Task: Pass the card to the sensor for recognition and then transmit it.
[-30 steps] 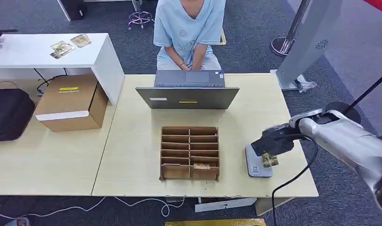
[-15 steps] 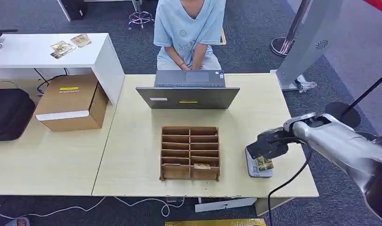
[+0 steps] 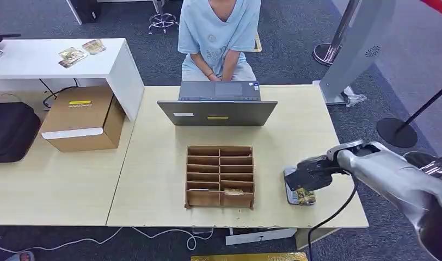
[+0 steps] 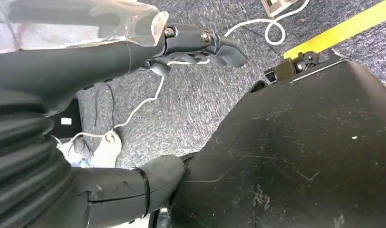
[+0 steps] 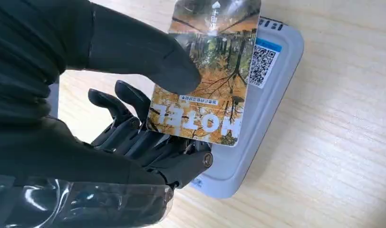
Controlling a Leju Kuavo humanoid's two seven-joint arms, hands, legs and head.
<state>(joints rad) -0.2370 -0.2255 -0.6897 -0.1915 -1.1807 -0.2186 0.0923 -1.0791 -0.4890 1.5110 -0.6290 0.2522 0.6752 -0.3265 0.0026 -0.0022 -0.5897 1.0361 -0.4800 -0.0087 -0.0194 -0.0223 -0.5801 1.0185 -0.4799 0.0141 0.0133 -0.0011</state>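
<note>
- The card is held only at one edge, between the thumb and the dark fingers of the right hand. I judge the grip is thin, so the card could turn or slip out if it knocks against the sensor.
- If the card stays too high over the sensor or sits off its middle, the reading may fail; how big the gap is I cannot tell.
- A push downward could also slide the sensor on the table, because it lies near the table's front edge.
- The right arm reaches in across the table's right side, with the hand directly above the sensor. The card lies nearly flat over the sensor, its printed face turned up toward the wrist camera, and covers much of the sensor's top.
- The organizer stands left of the sensor, well apart from the hand.
- The left hand hangs low over the floor, far from the sensor; whether its fingers are apart or together I cannot tell.
</note>
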